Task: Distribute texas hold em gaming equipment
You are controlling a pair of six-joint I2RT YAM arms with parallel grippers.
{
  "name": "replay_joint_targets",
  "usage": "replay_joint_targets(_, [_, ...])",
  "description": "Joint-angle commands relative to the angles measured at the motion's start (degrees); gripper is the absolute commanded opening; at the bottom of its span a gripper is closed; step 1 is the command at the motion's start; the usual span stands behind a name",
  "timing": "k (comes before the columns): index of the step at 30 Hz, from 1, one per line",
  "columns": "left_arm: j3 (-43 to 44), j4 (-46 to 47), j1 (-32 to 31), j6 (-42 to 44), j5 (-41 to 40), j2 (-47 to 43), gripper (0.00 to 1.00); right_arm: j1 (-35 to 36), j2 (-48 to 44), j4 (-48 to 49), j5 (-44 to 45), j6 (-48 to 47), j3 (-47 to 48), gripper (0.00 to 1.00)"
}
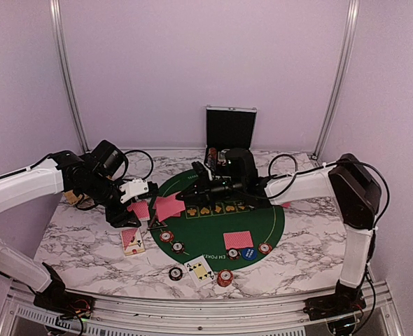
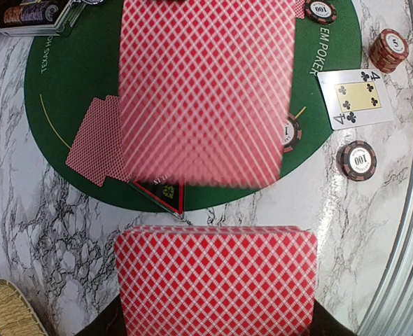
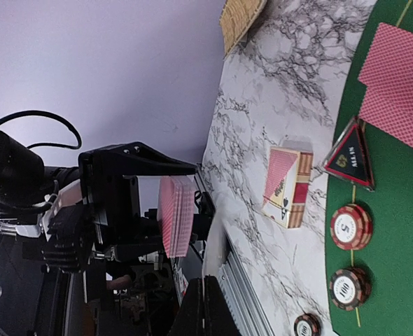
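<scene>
Left gripper (image 3: 173, 215) clamps the red-backed deck (image 2: 215, 280) over the marble, beside the green mat (image 1: 213, 225). One card (image 2: 206, 91) is coming off (blurred), pinched in the closed right gripper (image 1: 187, 196). Step: dealing. Next move, I judge: draw the card clear and lay it face-down on the mat.

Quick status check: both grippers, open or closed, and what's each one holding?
Left gripper: closed on the deck of red-backed cards.
Right gripper: closed, apparently pinching a single red-backed card.
</scene>
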Motion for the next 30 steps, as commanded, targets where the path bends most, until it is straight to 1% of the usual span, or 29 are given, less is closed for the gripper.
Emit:
replay_joint_targets(1, [0.04,0.48,0.06,0.31,0.07,-1.79,0.00,-4.17,-6.33,-2.30,-0.90,-2.39,-5.98,0.00])
replay_joint_targets(9, [-0.06,0.43,0.06,0.14,0.27,-1.75,0.00,-13.26,-17.33,-13.20,0.28,-10.91,-19.07,0.00])
replay_joint_targets(14, [0.04,0.41,0.01,0.12,0.56,-1.58,0.00,-18.38,-19.11,-20.14,2.39,-18.04,-24.09,0.00])
replay_joint_targets(19, [-0.21,0.38,0.01,0.18,0.55,-1.66,0.00,-20.35,-17.73,-24.34,6.06,-23.27,-24.51,0.00])
replay_joint_targets(21, [-0.31,0.36,0.03,0.25,0.57,-1.68,0.00,-20.38,-16.66,-28.23,8.02,-25.42,-23.60,0.00])
replay_joint_targets(25, [-0.40,0.32,0.06,0.14,0.75,-1.93,0.00,-20.38,-15.44,-30.89,10.18,-27.86,-22.32,0.00])
replay_joint_targets(30, [-0.58,0.30,0.06,0.09,1.04,-2.27,0.00,-20.38,-15.35,-36.90,14.50,-31.57,-20.99,0.00])
